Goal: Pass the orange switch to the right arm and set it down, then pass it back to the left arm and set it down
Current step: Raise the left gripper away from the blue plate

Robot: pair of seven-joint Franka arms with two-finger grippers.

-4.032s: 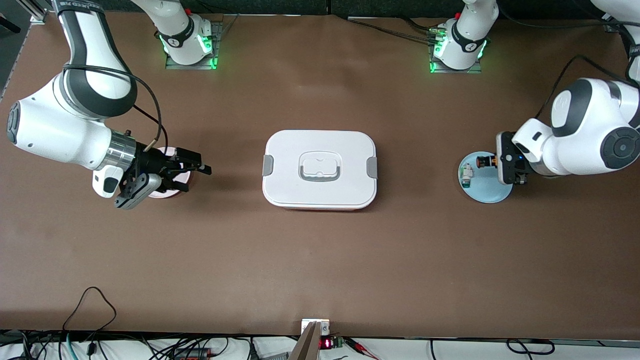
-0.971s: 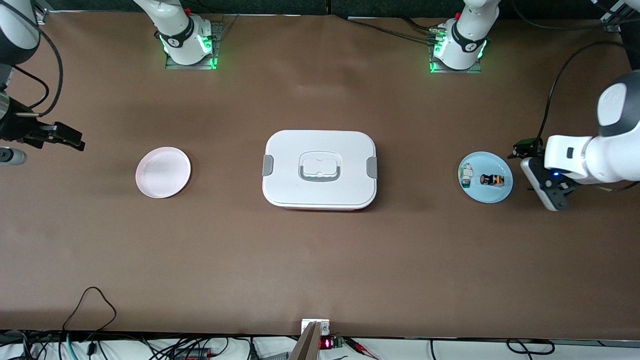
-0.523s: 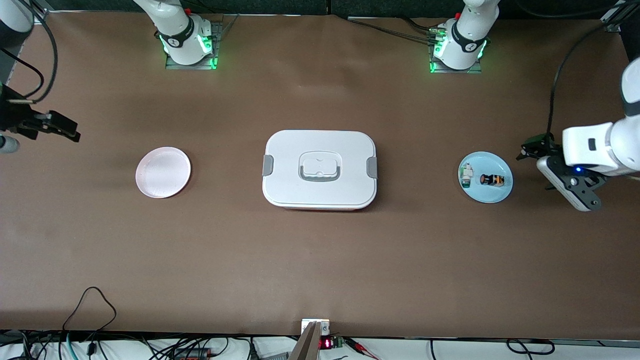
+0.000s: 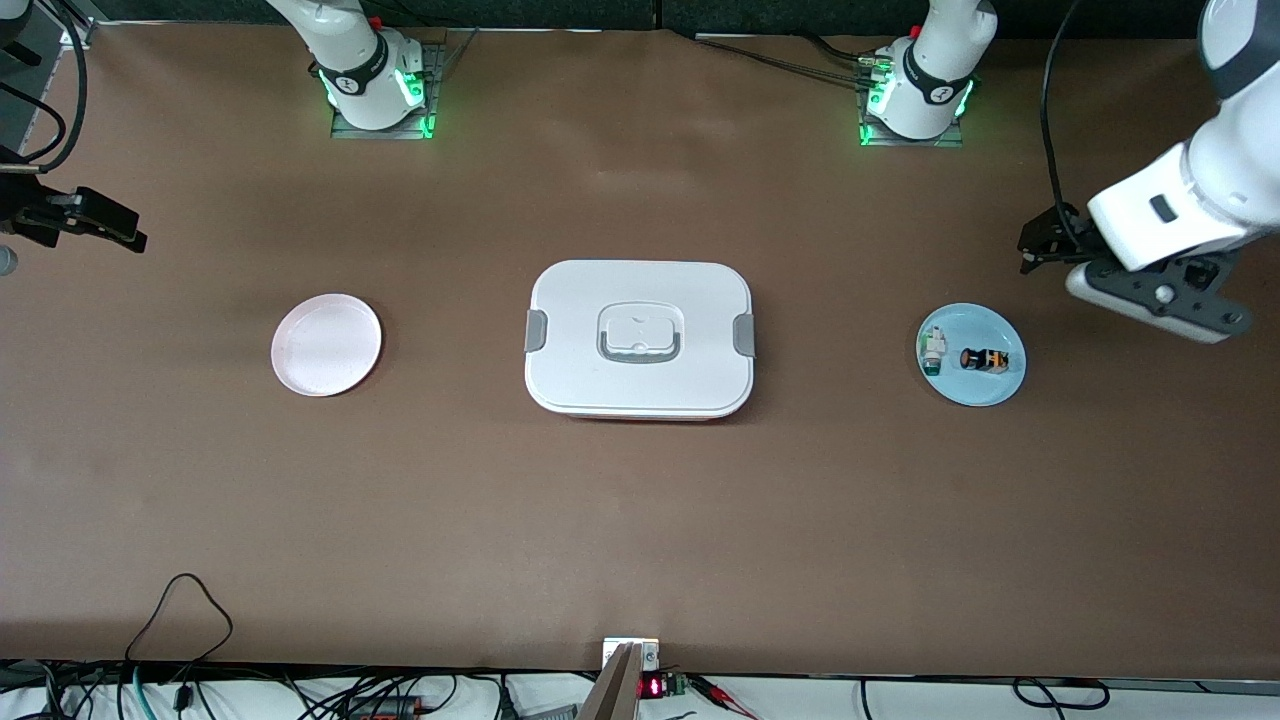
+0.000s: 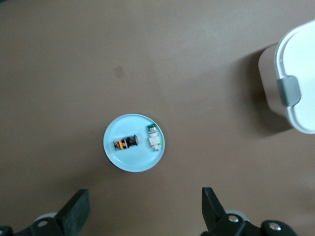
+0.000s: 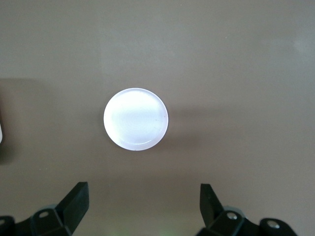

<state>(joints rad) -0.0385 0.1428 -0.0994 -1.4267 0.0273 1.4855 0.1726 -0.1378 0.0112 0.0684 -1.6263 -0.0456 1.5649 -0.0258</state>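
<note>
The orange switch, a tiny black block with orange marks, lies on a light blue plate at the left arm's end of the table. My left gripper hangs open and empty, high over the bare table beside that plate. In the left wrist view the switch rests on the plate, well away from the gripper. The white box stands shut mid-table. My right gripper is open and empty, high above the table's edge at the right arm's end, and its wrist view looks down on a pink plate.
A small white-and-green component shares the blue plate with the switch. The empty pink plate lies between the box and the right arm's end. One grey-clipped end of the box shows in the left wrist view. Cables run along the table's front edge.
The left gripper has risen and swung from beside the blue plate toward the robots' bases. The right gripper has drifted a little farther up and outward. Nothing on the table moved.
</note>
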